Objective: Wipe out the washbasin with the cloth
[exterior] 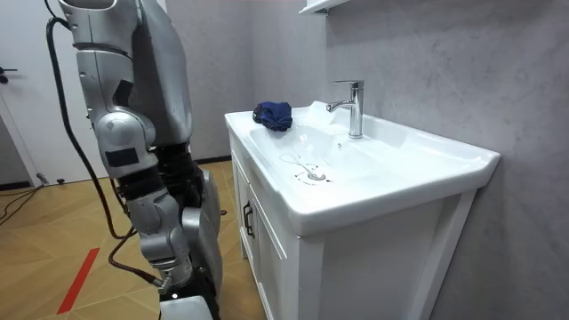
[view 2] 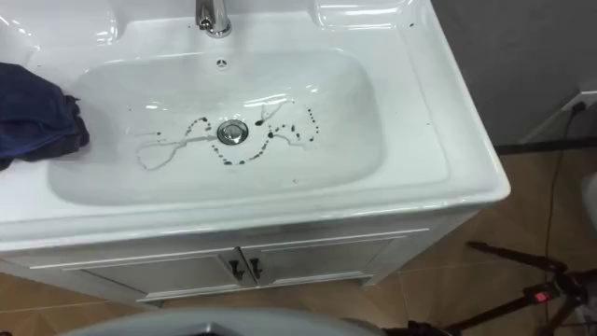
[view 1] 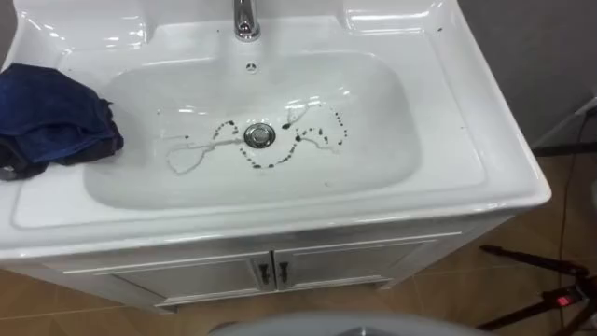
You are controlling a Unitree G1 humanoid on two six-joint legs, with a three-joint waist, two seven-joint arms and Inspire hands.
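Observation:
The white basin [view 1: 438, 177] has dark smears and dotted marks [view 1: 317, 131] around its metal drain [view 1: 258, 135]. A crumpled dark blue cloth [view 1: 51, 117] lies on the basin's left rim, beside the bowl. In the room view I stand in front of the basin cabinet, and the cloth [exterior: 273, 114] lies at the far end of the basin top. My right arm hangs down at my side, with the right hand [exterior: 182, 307] at the picture's bottom edge, apart from basin and cloth.
A chrome tap [view 1: 244, 21] stands at the back middle of the basin. Two cabinet doors with small dark handles [view 1: 272, 273] close the front below. Dark tripod legs [view 1: 541, 280] stand on the wooden floor to the right. A grey wall runs behind.

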